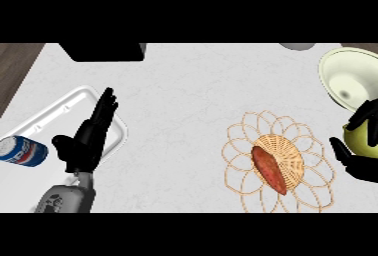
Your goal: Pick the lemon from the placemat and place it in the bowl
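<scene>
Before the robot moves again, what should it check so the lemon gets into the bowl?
1. Lemon held in the right hand: ok, fingers curl round it.
2. Lemon off the placemat: ok, it shows past the mat's right edge.
3. Lemon over the bowl: not ok, it sits on the near side of the bowl.
4. Lemon high enough to pass the bowl's rim: cannot tell.
5. Left hand out of the way: ok, open and resting by the tray.

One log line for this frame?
right hand: shut on lemon | lemon: off placemat, not in bowl | left hand: open over tray
</scene>
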You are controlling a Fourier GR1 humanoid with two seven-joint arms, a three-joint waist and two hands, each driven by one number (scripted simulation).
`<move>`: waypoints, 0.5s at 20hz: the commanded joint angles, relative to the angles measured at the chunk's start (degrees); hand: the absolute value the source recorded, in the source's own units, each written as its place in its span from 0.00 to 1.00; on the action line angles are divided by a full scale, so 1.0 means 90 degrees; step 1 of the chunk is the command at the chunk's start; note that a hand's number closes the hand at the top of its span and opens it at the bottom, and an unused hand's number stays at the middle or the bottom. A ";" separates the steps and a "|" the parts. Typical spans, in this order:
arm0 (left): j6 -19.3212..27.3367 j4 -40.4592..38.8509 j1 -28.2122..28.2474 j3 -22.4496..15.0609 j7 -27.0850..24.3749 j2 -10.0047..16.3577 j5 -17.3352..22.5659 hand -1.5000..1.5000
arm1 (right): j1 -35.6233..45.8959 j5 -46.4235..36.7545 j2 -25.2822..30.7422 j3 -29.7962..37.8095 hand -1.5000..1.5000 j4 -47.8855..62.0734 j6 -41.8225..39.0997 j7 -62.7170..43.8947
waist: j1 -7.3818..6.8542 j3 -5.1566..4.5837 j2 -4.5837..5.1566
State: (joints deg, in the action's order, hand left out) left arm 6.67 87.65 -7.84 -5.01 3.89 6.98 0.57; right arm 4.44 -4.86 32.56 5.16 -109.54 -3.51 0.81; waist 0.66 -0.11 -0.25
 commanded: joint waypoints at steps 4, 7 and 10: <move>-0.0071 -0.0151 -0.0238 0.0074 0.0080 -0.0106 -0.0008 0.50 | 0.1198 0.0203 0.0488 0.0689 1.00 -0.0095 -0.0367 -0.1778 | -0.0088 0.0007 0.0027; -0.0102 0.0079 -0.0118 0.0036 0.0151 -0.0081 -0.0076 0.50 | 0.1920 0.0181 0.0512 0.0777 1.00 0.0480 -0.0346 -0.1953 | -0.0127 0.0009 0.0031; 0.0043 0.0296 0.0105 -0.0231 0.0274 -0.0303 -0.0232 0.50 | 0.2349 0.0245 0.0922 0.1054 1.00 0.0828 -0.0611 -0.2378 | -0.0122 0.0009 0.0026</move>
State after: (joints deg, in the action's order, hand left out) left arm 6.77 88.45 -8.65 -5.70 5.24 5.27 -0.75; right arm 20.07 -3.33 37.91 12.28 -105.59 -6.84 -16.10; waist -0.30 -0.04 -0.02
